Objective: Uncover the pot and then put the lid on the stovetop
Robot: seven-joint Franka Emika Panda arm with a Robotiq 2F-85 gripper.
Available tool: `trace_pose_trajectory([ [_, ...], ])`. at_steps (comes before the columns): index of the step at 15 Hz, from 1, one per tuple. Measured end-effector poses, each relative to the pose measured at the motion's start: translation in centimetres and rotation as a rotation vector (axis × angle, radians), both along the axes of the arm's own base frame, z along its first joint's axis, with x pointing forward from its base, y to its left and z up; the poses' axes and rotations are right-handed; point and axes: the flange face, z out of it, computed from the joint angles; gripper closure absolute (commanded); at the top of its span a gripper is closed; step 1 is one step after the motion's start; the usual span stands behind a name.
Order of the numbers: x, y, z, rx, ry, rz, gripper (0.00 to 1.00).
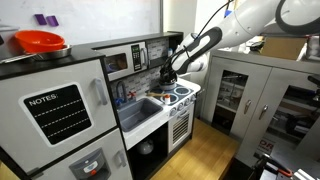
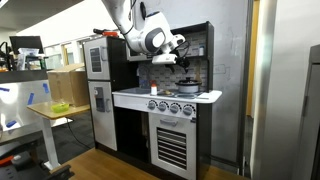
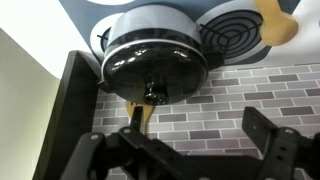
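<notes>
You're on the first step: the lid (image 3: 155,65) sits on the pot (image 3: 150,28), which stands on the stovetop (image 2: 208,96) beside a burner (image 3: 232,30). Your gripper (image 3: 185,150) hangs open, short of it. Next, centre on the knob (image 3: 152,92) and close.

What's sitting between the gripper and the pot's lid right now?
Nothing clear, in the wrist view: the open gripper faces the lid on the pot, with grey brick backsplash behind the gap. A small tan shape below the knob is a wooden utensil.
</notes>
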Motion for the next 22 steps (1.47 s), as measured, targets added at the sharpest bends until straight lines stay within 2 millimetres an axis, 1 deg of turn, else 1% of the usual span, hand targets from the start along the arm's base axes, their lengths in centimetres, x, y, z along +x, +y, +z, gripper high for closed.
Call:
trace_pose_trajectory([
  [5,-0.5,-2.3,-1.2,-0.039,0.024,-0.02,0.0],
  [8,-0.6,-3.0,-1.5,-0.045,0.028,-0.022,0.0],
  [11,-0.3,-3.5,-1.5,-0.053,0.022,-0.016,0.0],
  [17,0.8,-4.7,-1.7,-0.06,0.001,0.018,0.0],
  [21,2.0,-4.1,-1.7,-0.051,-0.007,0.057,0.0],
  [22,2.3,-3.9,-1.8,-0.047,-0.005,0.067,0.17],
])
